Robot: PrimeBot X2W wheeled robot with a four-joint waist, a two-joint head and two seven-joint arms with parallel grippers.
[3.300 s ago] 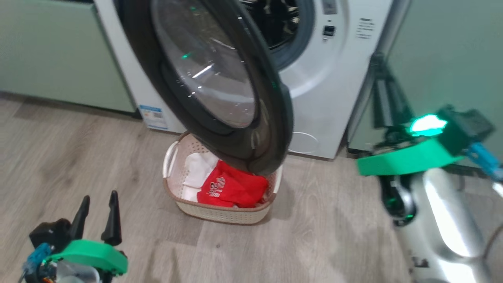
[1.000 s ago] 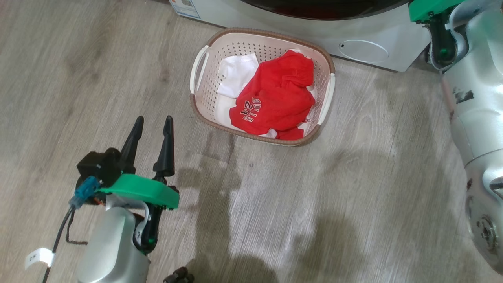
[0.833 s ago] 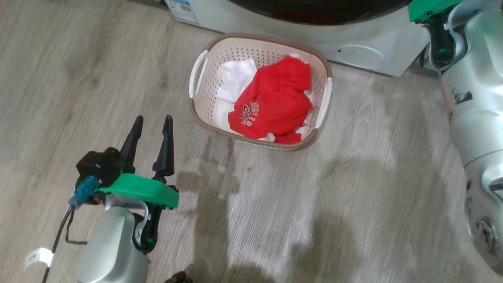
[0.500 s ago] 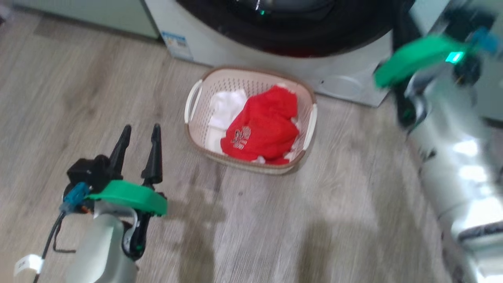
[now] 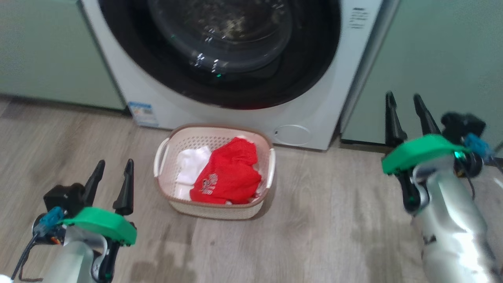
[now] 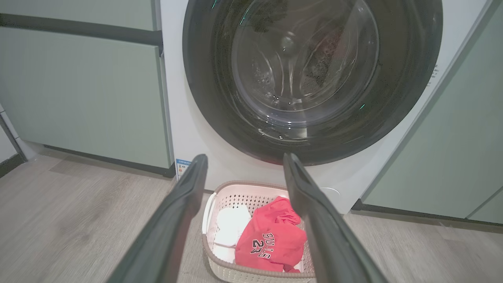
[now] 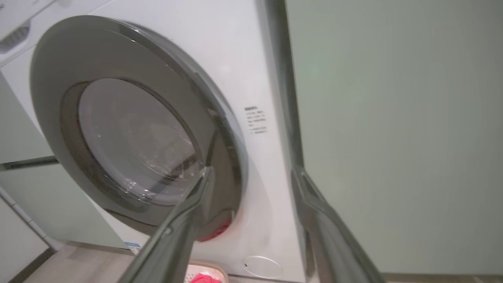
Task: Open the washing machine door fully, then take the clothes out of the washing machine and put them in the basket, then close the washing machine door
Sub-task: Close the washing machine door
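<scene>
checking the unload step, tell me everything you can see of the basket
The basket is a small cream plastic tub, rounded rectangular, with walls pierced by rows of small holes, a brown rim and a pale handle on each short side. It stands upright on the wood-look floor, close in front of the washing machine. A red jersey with white lettering and a white garment lie inside.

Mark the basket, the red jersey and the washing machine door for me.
basket (image 5: 214, 210): head view, front wall.
red jersey (image 5: 235, 173): head view, middle of the cloth.
washing machine door (image 6: 304, 67): left wrist view, clear window.
</scene>
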